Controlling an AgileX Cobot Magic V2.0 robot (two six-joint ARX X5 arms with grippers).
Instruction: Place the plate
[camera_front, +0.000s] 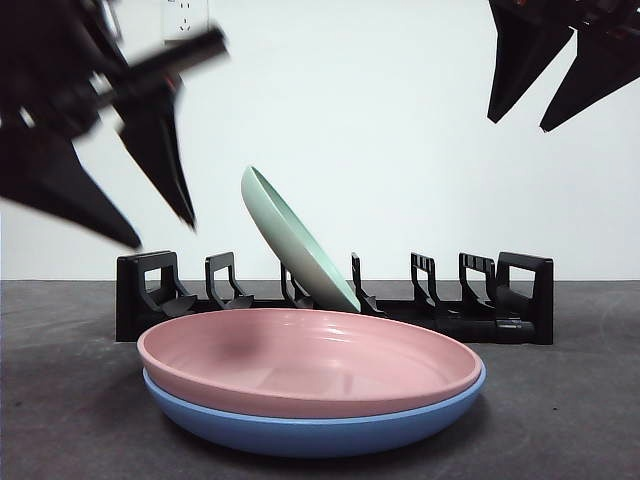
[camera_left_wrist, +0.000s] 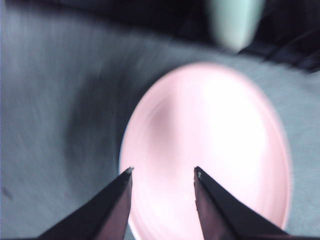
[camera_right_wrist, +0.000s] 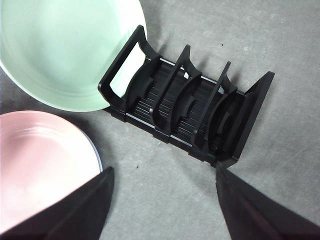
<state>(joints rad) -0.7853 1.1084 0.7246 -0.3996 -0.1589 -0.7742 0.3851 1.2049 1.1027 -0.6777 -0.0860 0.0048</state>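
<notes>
Pink plate (camera_front: 310, 360) stacked on blue plate (camera_front: 320, 425); green plate (camera_front: 295, 240) tilted in rack (camera_front: 500, 300). Left gripper (camera_left_wrist: 162, 172) and right gripper (camera_right_wrist: 162, 172): both part open, empty.

The left hand (camera_left_wrist: 162, 172) hangs above the pink plate (camera_front: 310, 362), jaws apart and empty; its picture is blurred, so it is probably moving. The right hand (camera_right_wrist: 162, 175) waits high over the rack (camera_right_wrist: 185, 107), jaws part open.
</notes>
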